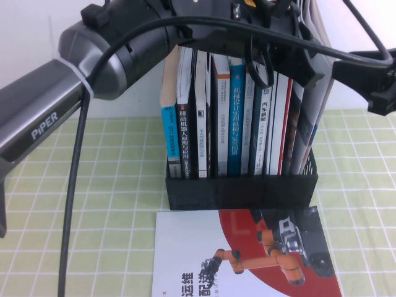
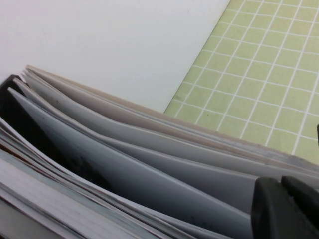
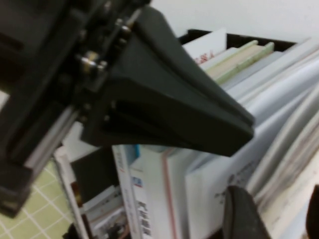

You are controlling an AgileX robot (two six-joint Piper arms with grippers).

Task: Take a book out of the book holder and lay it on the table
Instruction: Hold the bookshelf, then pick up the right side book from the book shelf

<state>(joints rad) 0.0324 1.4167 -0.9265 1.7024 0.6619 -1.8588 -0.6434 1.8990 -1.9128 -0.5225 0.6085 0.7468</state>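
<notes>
left gripper point(image 2: 281, 204) over the book holder point(image 1: 241, 192), grip can't tell | right gripper point(image 3: 274, 214) spread, holder's right end | book point(image 1: 320, 111) looks light and floppy, I'd pinch the top edge

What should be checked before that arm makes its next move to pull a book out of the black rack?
1. Left tool positioned over the thin grey booklets at the right end of the book holder: ok.
2. Left tool has hold of a booklet: cannot tell.
3. Right tool open, gripping nothing, beside the holder's right end: ok.
4. Holder upright on the table: ok.
5. Bare cloth free for laying a book down: ok, to the left of the white booklet lying in front of the holder.
</notes>
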